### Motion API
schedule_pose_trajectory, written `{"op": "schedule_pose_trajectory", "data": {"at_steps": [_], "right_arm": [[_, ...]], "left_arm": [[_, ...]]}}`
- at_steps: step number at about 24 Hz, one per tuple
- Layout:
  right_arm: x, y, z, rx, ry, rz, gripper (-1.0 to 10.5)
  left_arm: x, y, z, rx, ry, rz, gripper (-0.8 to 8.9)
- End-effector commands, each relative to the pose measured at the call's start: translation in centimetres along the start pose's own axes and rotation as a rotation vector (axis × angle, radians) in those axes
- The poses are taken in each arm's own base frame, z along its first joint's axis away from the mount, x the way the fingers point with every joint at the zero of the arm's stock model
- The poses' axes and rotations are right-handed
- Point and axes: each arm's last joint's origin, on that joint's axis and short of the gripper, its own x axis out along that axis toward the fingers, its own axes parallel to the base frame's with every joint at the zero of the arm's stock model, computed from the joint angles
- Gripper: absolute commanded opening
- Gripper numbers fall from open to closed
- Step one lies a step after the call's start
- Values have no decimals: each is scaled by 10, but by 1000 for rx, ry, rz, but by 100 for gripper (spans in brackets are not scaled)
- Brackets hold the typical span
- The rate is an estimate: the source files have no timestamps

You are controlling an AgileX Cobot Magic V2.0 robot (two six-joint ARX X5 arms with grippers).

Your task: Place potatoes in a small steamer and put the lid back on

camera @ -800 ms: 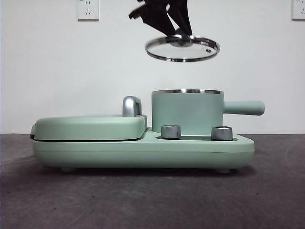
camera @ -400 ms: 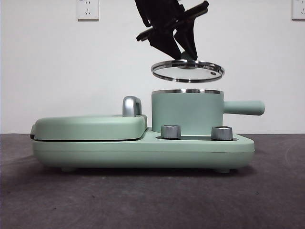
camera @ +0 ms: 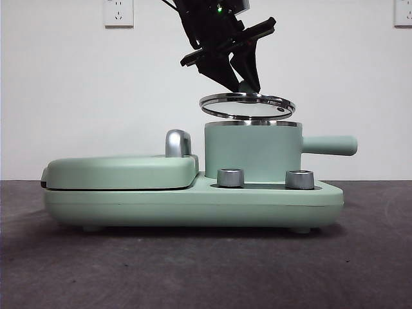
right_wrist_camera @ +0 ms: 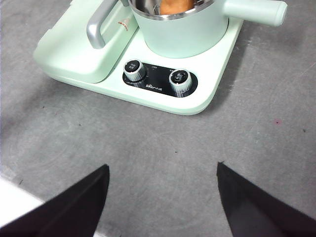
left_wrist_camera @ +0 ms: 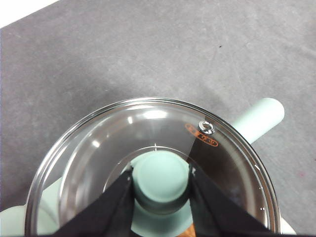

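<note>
My left gripper (camera: pixel 243 84) is shut on the mint green knob (left_wrist_camera: pixel 162 178) of the glass lid (camera: pixel 247 106). It holds the lid slightly tilted, just above the steel rim of the small steamer (camera: pixel 252 151). The left wrist view looks down through the lid (left_wrist_camera: pixel 98 158), with both black jaws clamped on the knob. An orange-brown potato (right_wrist_camera: pixel 176 6) lies inside the steamer (right_wrist_camera: pixel 187 29). A sliver of the potato (left_wrist_camera: pixel 190 231) shows under the lid. My right gripper (right_wrist_camera: pixel 163 190) hangs open over the bare table in front of the appliance, holding nothing.
The steamer stands on a mint green cooker base (camera: pixel 193 203) with two steel dials (camera: pixel 231 177). A flat griddle cover (camera: pixel 122 170) with a chrome handle (camera: pixel 178 142) lies left of the pot. The pot's side handle (camera: pixel 329 145) sticks out to the right.
My left gripper has carried the lid down, from well above the steamer to just over its rim.
</note>
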Motion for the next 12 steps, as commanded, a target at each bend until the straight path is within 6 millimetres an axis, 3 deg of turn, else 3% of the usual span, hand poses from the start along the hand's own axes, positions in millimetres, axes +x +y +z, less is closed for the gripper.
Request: {"op": "schedule_pose_trajectory", "data": {"at_steps": [1, 8, 12], "right_arm": [[-1, 1, 2, 7, -14, 6, 340], [-1, 1, 2, 10, -14, 6, 340], [-1, 1, 2, 14, -14, 6, 340]], "left_arm": [[4, -5, 7, 17, -46, -39, 15], [28, -1, -4, 6, 2, -38, 15], [31, 1, -6, 5, 10, -37, 15]]}}
